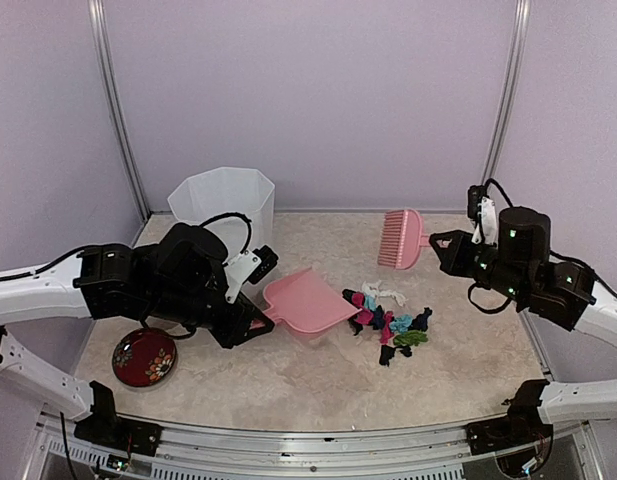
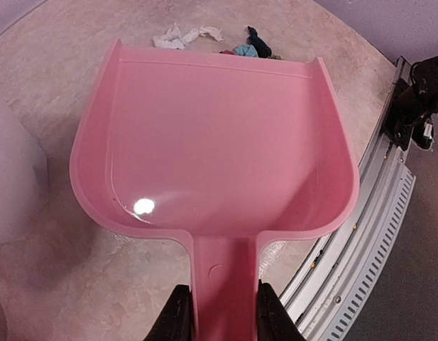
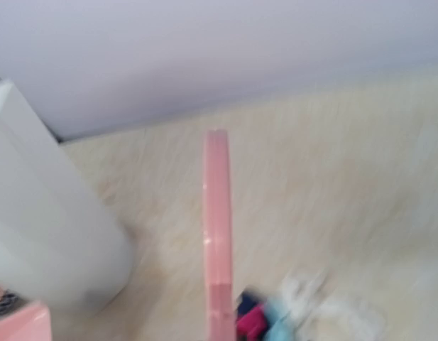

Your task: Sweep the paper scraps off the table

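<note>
The paper scraps lie in a loose, many-coloured pile on the table, just right of the pink dustpan. My left gripper is shut on the dustpan's handle. In the left wrist view the black fingers pinch that handle, the pan is empty, and scraps show past its front lip. My right gripper is shut on the handle of the pink brush, held above the table behind the pile. The blurred right wrist view shows the brush edge-on with scraps beside it; its fingers are out of frame.
A white octagonal bin stands at the back left, behind my left arm. A red patterned dish sits near the front left. The metal frame runs along the table's near edge. Lilac walls close in the back and sides.
</note>
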Motion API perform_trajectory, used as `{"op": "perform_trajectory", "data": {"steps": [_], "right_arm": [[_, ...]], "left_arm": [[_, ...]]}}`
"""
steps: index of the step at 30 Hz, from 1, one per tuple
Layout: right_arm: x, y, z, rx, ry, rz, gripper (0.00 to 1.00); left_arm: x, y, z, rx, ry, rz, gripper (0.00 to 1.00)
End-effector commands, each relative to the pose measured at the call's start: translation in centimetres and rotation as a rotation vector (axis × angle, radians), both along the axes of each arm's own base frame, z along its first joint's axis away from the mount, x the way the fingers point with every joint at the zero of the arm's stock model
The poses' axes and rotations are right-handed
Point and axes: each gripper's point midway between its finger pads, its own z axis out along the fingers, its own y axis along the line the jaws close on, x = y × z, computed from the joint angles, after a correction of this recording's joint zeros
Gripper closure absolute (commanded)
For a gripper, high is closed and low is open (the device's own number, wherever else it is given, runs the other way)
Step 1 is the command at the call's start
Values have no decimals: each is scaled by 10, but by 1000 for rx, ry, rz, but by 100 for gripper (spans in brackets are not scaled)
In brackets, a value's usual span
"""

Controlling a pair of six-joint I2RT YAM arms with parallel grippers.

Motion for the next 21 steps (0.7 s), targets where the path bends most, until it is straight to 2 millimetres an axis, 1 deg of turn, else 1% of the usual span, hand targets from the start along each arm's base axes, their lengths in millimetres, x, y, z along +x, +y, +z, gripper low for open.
{"op": "perform_trajectory", "data": {"steps": [1, 3, 5, 8, 10, 11, 12, 13, 16, 19, 21], "right_arm": [[10, -30, 24, -310, -199, -70, 100], [18, -33, 20, -457, -246, -73, 100], [27, -30, 13, -585, -278, -63, 100], [38, -16, -3, -773, -329, 15, 100], [47, -9, -18, -912, -343, 62, 100], [53, -5, -28, -976, -332, 87, 100], [60, -1, -43, -1059, -310, 119, 100], [65, 3, -51, -1108, -291, 138, 100], [77, 8, -78, -1217, -218, 184, 100], [81, 17, -106, -1286, -190, 276, 100], [82, 21, -120, -1308, -158, 317, 100]], "left_arm": [[-3, -4, -27, 40, 39, 33, 100], [-3, -6, -39, 66, 49, 35, 100], [-1, -6, -52, 88, 63, 65, 100], [1, -8, -70, 132, 68, 88, 100], [5, -9, -86, 173, 59, 119, 100], [6, -11, -93, 196, 51, 129, 100], [7, -13, -99, 220, 42, 135, 100], [9, -15, -104, 236, 31, 140, 100], [9, -26, -114, 251, 26, 121, 100], [10, -35, -125, 255, 23, 104, 100], [14, -39, -130, 267, 18, 104, 100]]}}
